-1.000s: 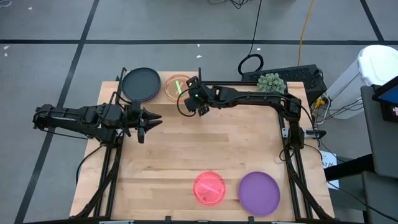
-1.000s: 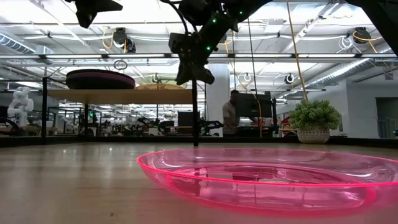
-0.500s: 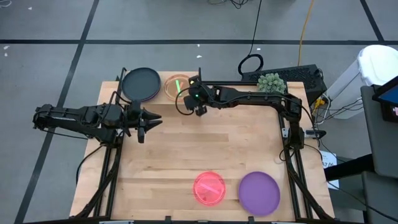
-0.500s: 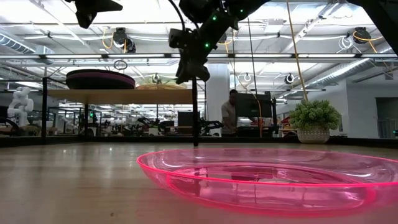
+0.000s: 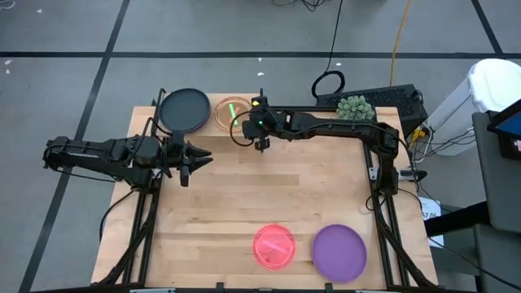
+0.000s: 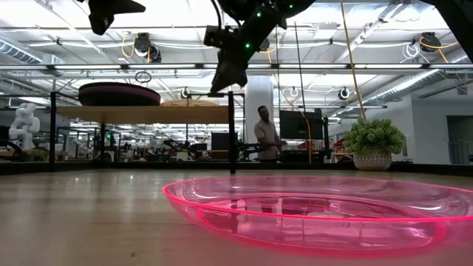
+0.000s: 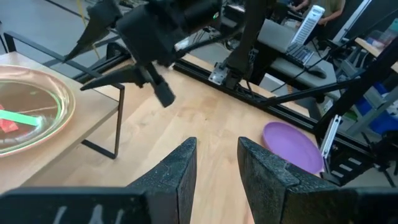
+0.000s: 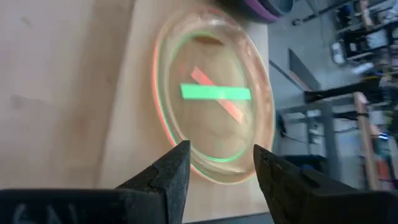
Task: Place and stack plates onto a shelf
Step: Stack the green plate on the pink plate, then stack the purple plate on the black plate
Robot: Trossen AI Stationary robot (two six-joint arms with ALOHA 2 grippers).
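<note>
Since a second ago my right gripper point(image 5: 260, 143) has pulled back, jaws released and empty. Just beyond it the shelf point(image 5: 213, 99) carries both stacks; in front of it lie the purple plate point(image 5: 339, 252) and pink plate point(image 5: 274, 246), awaiting pickup.

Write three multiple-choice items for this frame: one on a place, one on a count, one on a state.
1. Where is the right gripper?
A. beside the shelf's right end
B. over the purple plate
C. at the table's front edge

2. How many plates lie on the table off the shelf?
A. one
B. two
C. four

3. How is the left gripper?
A. shut on a plate
B. open, holding nothing
C. out of view

Answers: 1 A, the high view shows it there. 2 B, only the pink plate and purple plate. 3 B, a bare gap shows between its fingers.
</note>
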